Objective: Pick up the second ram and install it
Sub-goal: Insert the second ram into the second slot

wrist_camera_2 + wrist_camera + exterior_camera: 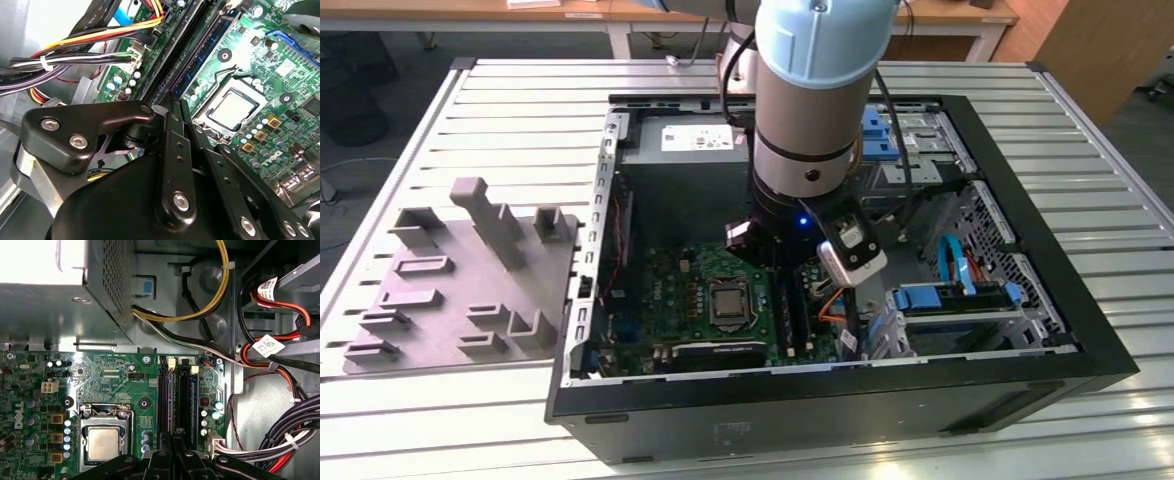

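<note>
Gripper (173,439) sits low centre in the first wrist view, fingers pinched nearly together over the memory slots (184,400). The second ram (212,45) stands slotted, upper centre of the second wrist view, beside the fingertips. Whether it is gripped, can't tell.

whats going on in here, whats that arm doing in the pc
A robot arm hangs inside an open computer case, with its gripper down on the memory slots of the motherboard, beside the processor. A blue-green ram stick stands in those slots by the gripper; whether it is fully seated I can't tell. The grey holder block lies on the table.
</note>
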`<state>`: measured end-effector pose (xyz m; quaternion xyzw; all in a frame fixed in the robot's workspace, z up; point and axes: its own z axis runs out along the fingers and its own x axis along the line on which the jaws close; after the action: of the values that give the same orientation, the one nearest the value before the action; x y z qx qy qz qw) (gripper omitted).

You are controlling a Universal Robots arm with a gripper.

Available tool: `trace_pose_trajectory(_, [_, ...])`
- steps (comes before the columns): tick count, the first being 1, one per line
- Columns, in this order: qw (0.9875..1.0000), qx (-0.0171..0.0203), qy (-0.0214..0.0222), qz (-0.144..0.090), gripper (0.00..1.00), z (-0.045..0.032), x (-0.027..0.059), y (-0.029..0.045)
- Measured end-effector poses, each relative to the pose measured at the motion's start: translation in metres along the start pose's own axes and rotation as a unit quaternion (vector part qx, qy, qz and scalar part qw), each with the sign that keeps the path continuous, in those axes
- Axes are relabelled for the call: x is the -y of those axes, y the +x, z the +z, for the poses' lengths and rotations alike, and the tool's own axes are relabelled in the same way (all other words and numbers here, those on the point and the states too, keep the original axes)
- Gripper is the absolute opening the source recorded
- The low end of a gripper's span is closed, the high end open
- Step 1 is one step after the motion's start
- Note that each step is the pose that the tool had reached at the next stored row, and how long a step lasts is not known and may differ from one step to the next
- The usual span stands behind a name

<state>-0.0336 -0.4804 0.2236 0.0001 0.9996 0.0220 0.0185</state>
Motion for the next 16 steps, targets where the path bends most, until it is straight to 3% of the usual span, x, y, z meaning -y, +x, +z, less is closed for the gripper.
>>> trace_pose_trajectory(16, [0.9999, 0.0006, 0.0005, 0.013, 0.13, 0.0003, 0.0, 0.0])
